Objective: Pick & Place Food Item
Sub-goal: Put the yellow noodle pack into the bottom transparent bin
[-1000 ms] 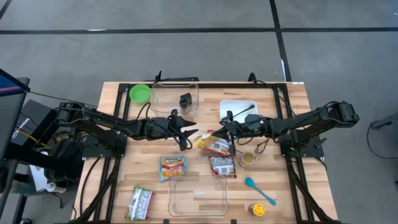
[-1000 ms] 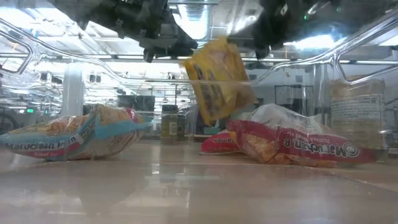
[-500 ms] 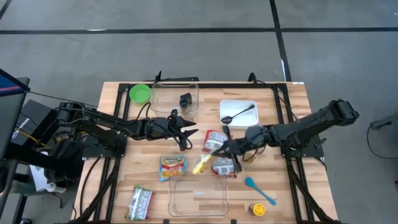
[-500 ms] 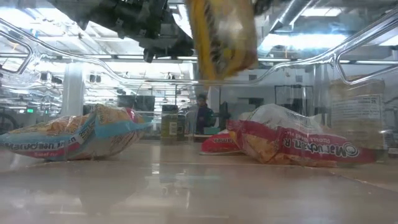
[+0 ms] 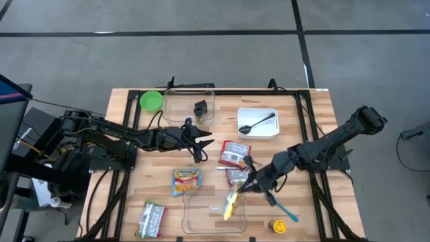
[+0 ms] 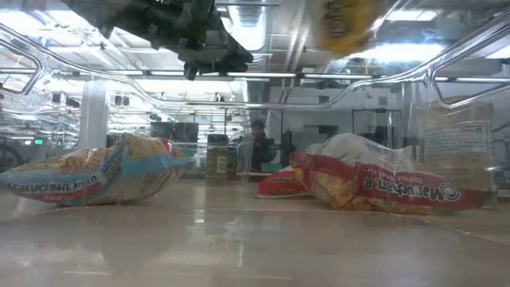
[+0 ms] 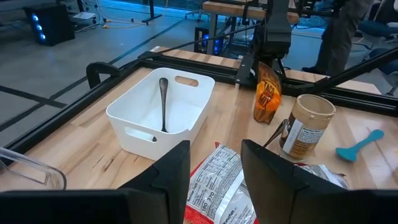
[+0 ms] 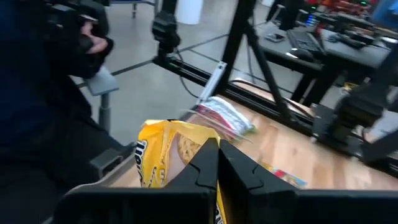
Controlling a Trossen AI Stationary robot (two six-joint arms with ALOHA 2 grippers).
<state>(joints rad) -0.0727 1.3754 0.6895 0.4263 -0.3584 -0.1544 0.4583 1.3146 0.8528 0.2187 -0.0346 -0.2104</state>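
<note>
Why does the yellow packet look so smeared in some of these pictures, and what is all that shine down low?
In the low view the yellow packet is a motion smear at the top, and ceiling lights glare off clear curved plastic and mirror in the glossy tabletop. In the right wrist view the room blurs, while the right pincer stays crisp. The high view is evenly lit.

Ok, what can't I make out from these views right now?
- Low view: yellow packet blurred, cut off by the top edge; right pincer out of frame.
- High view: yellow packet's print too small to read.
- Right wrist view: packet's print hidden behind the shut fingers.
</note>
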